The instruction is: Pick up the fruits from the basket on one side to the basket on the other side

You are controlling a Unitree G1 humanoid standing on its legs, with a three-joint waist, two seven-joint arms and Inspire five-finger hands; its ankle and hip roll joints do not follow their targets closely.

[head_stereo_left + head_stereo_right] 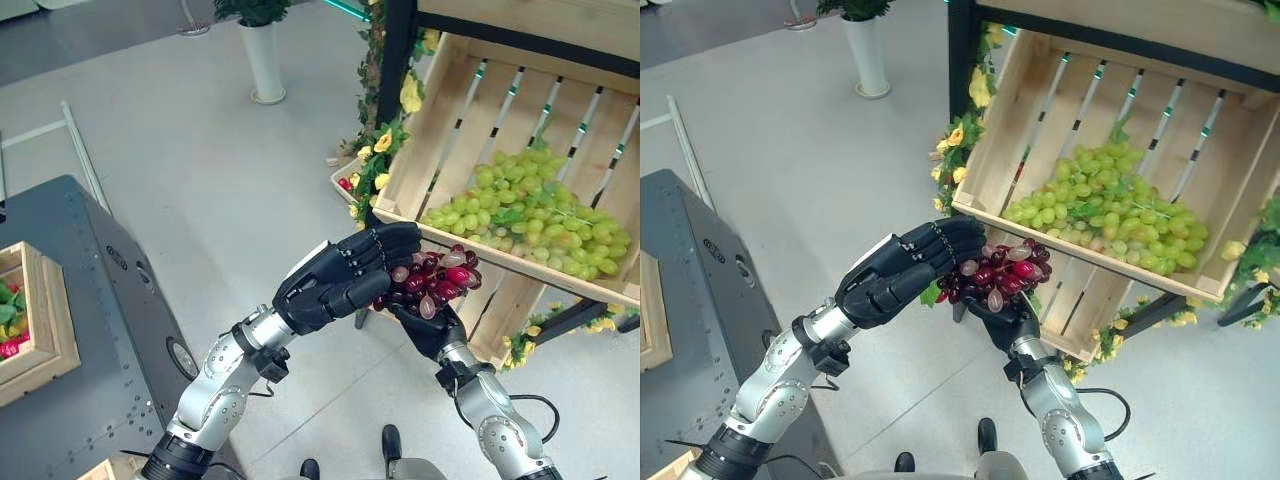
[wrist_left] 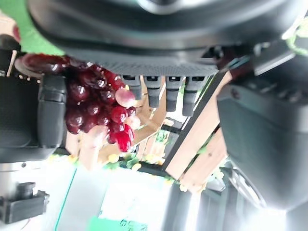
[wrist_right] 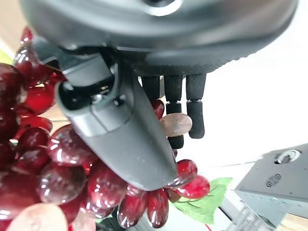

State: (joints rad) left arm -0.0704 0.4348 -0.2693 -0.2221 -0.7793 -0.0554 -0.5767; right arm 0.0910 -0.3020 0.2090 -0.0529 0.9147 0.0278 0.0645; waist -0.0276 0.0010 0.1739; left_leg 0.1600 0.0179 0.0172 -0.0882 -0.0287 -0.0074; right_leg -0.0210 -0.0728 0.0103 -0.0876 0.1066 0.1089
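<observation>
right hand (image 1: 425,328) cupping red grapes (image 1: 432,277), left hand (image 1: 340,275) touching them

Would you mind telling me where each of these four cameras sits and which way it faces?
Left eye view: on the head, looking down at the floor and wooden crate of green grapes; both arms show, left hand and right hand around the red grapes.
Right eye view: same scene from slightly to one side.
Left wrist view: on the left wrist, looking along its fingers at the red grapes.
Right wrist view: on the right wrist, very close; its thumb lies across the red grapes.
All four share the red grapes.
</observation>
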